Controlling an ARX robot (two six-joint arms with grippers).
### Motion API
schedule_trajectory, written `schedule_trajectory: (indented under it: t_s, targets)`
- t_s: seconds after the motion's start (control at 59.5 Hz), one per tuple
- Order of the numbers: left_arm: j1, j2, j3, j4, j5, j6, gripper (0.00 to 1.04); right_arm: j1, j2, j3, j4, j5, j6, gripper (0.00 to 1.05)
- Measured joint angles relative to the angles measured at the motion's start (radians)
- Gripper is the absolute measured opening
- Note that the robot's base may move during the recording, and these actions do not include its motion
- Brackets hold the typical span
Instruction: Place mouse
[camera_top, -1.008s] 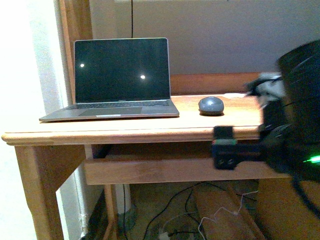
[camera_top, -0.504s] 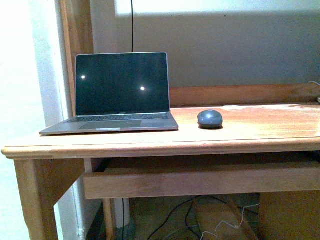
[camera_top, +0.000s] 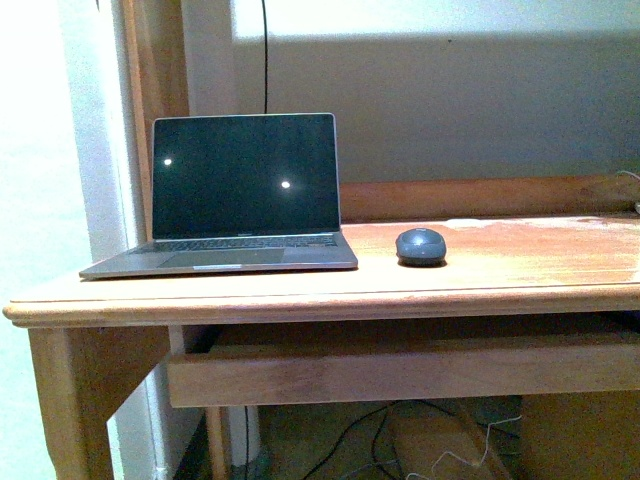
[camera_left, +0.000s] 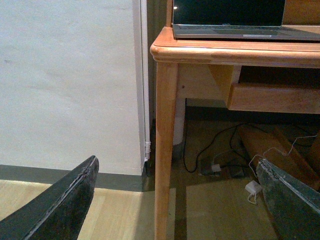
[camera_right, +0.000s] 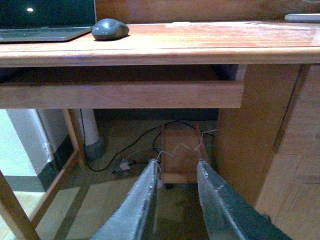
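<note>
The mouse (camera_top: 421, 246), a small dark grey-blue dome, rests on the wooden desk (camera_top: 300, 300) just right of the open laptop (camera_top: 240, 195). In the right wrist view the mouse (camera_right: 110, 29) lies on the desk top, far from my right gripper (camera_right: 177, 165), which hangs below desk height, open, with nothing between its fingers. My left gripper (camera_left: 177, 200) is well above the floor beside the desk leg (camera_left: 166, 150), its fingers spread wide and empty. Neither arm shows in the front view.
A white wall (camera_left: 70, 85) stands beside the desk's left leg. Under the desk run a wooden rail (camera_right: 120, 94), cables (camera_right: 130, 150) and a charger (camera_left: 252, 188) on the floor. A wooden cabinet side (camera_right: 260, 135) stands close to my right gripper.
My right arm, which filled the right side of the front view earlier, has dropped out of it. The desk now sits slightly lower in frame. The mouse has stayed put.
</note>
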Motion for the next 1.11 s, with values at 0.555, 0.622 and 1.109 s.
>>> schedule_trajectory:
  t_s: [0.555, 0.622, 1.109]
  targets:
    - [0.000, 0.000, 0.000, 0.000, 0.000, 0.000, 0.97, 0.000, 0.000, 0.000, 0.000, 0.000, -0.013, 0.70]
    - [0.000, 0.000, 0.000, 0.000, 0.000, 0.000, 0.97, 0.000, 0.000, 0.000, 0.000, 0.000, -0.013, 0.80]
    - [0.000, 0.000, 0.000, 0.000, 0.000, 0.000, 0.97, 0.000, 0.000, 0.000, 0.000, 0.000, -0.013, 0.97]
